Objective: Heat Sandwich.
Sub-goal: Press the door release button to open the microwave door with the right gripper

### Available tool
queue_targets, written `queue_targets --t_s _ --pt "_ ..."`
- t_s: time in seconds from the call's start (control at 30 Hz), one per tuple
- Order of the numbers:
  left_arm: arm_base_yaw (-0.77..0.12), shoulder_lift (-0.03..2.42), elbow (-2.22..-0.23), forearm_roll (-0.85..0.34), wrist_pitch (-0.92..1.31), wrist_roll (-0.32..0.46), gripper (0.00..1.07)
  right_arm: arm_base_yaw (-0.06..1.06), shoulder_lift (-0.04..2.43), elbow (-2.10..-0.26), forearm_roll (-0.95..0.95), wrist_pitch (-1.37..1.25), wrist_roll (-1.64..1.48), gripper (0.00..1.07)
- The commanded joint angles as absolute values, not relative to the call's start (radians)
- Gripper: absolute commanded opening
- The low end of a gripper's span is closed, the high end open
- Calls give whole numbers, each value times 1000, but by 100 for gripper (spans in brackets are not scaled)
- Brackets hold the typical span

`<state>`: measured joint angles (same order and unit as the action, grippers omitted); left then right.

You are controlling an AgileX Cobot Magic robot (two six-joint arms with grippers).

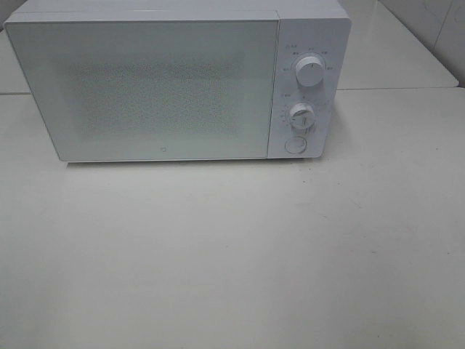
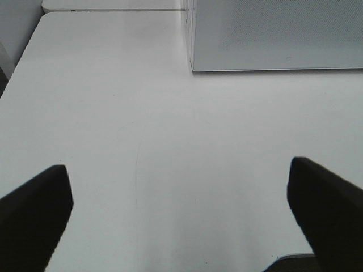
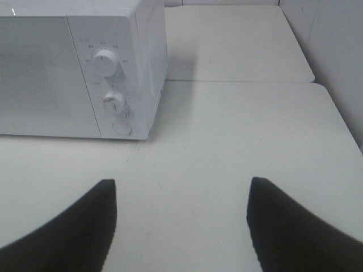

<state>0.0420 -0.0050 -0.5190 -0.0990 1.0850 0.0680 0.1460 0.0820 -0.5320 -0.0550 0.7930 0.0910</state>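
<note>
Left gripper (image 2: 178, 218), wrist view: two dark fingers (image 2: 34, 218) at the near edge of the frame, spread wide, with only bare tabletop between them. Right gripper (image 3: 181, 226), wrist view: dark fingers (image 3: 298, 226) likewise parted, somewhat less widely, holding nothing. Both hang above the white table (image 1: 232, 254), whose near surface bears only faint scuff marks.

Beyond the grippers, towards the rear of the table, stands a white microwave oven (image 1: 167, 87). Its frosted door (image 1: 145, 91) is closed flush with the front, and the speckled window gives no view of the interior. The control panel occupies the right side of the oven front and carries, from top to bottom, an upper dial (image 1: 309, 73), a lower dial (image 1: 300, 115) and a round button (image 1: 295, 145).

Behind the oven, a second white table (image 1: 396, 51) abuts the first along a visible seam. A pale wall (image 3: 334, 62) bounds the right side of the scene.

The sandwich shows in none of the three views; its position cannot be told.
</note>
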Motion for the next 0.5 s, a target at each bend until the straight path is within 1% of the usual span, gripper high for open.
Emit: queue_targets --t_s 0.03,0.13,0.23,0.27,0.33,0.43,0.5 --pt "45 -21 -518 -101 1071 62 98 139 165 -539 -57 639 94 64" --pt "45 -21 -518 -101 1071 62 98 139 215 -539 -58 575 96 64" --pt "45 -21 -518 -101 1071 62 98 139 325 -539 -58 438 96 64" --pt "45 -21 -518 -101 1071 62 98 139 325 -539 -58 438 96 64" --pt "45 -21 -518 -101 1071 62 98 139 413 -539 -58 347 96 64" --pt "45 -21 -518 -101 1071 62 98 139 464 -539 -58 297 96 64" --pt "45 -21 -518 -101 1071 62 98 139 548 -539 -58 232 96 61"
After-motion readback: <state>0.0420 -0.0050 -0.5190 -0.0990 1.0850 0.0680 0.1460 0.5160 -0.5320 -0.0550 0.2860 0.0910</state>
